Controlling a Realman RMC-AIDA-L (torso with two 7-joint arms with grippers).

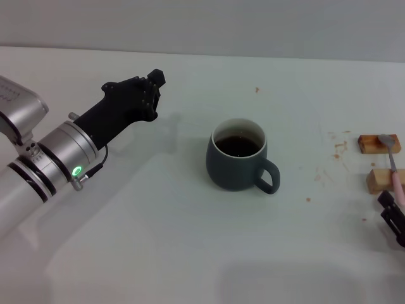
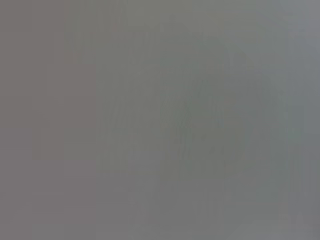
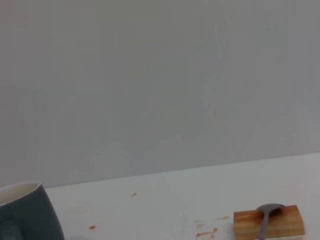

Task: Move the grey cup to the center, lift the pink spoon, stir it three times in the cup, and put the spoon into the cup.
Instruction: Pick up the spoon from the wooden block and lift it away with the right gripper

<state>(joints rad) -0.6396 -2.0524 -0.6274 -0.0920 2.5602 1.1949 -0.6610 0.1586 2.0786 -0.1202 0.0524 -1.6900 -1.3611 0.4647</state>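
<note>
The grey cup stands upright near the middle of the white table, with dark liquid inside and its handle toward the front right. It also shows in the right wrist view. The pink spoon lies across two wooden blocks at the right edge, its metal bowl on the far block. My right gripper is at the right edge, just in front of the spoon's pink handle. My left gripper hangs above the table, to the left of the cup and apart from it.
Two wooden blocks sit at the right. Small orange-brown stains dot the table between cup and blocks. The left wrist view shows only a blurred grey surface.
</note>
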